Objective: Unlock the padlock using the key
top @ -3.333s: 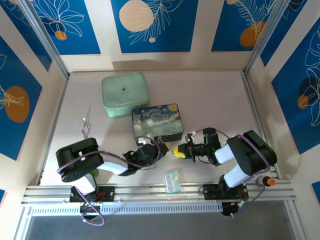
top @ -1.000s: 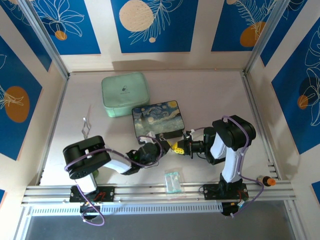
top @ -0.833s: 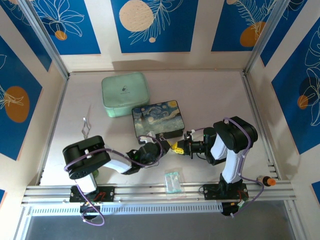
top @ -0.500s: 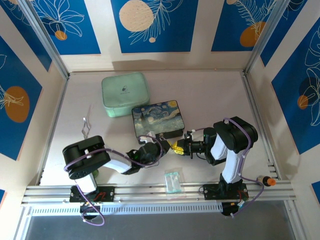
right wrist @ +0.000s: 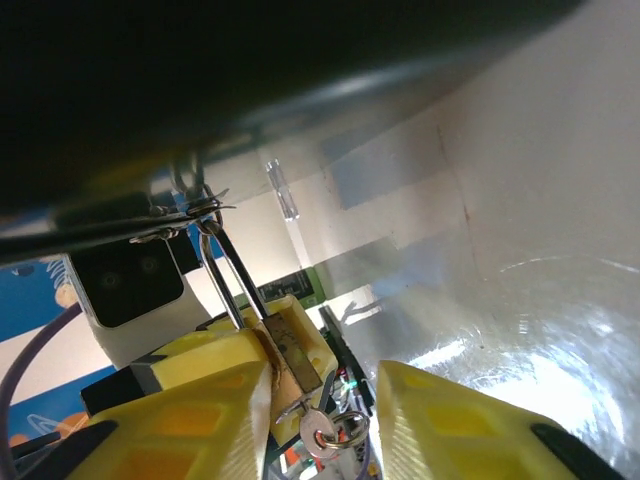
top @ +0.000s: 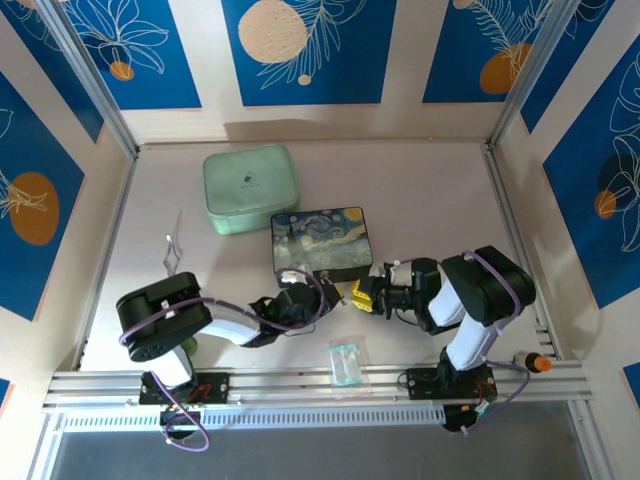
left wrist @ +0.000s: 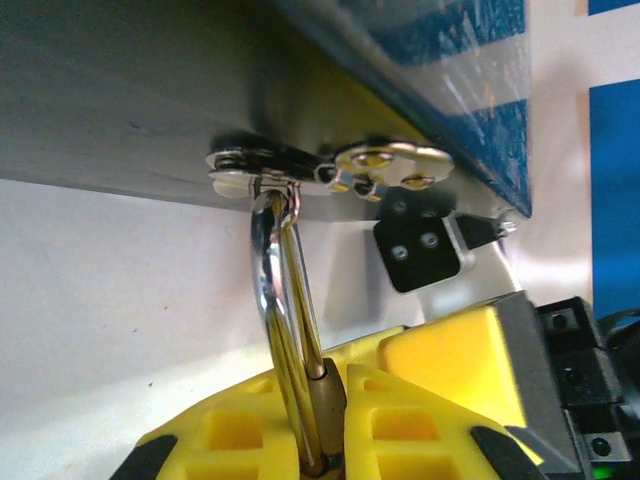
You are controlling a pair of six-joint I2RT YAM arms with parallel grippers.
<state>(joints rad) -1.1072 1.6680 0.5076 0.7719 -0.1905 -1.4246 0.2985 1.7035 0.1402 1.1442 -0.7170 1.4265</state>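
The left claw [left wrist: 322, 442] is clamped on the tiny brass padlock [left wrist: 328, 402]. Its thin silver shackle [left wrist: 283, 300] hooks above the claw through the silver clasp [left wrist: 385, 166] of the dark blue painted box [top: 322, 243]. The right claw [right wrist: 328, 400] stands apart, with its yellow fingers [right wrist: 450, 425] open and empty, and the small key sits in the bottom of the padlock.

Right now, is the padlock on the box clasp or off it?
On: the padlock's silver shackle loops through the clasp on the painted box.
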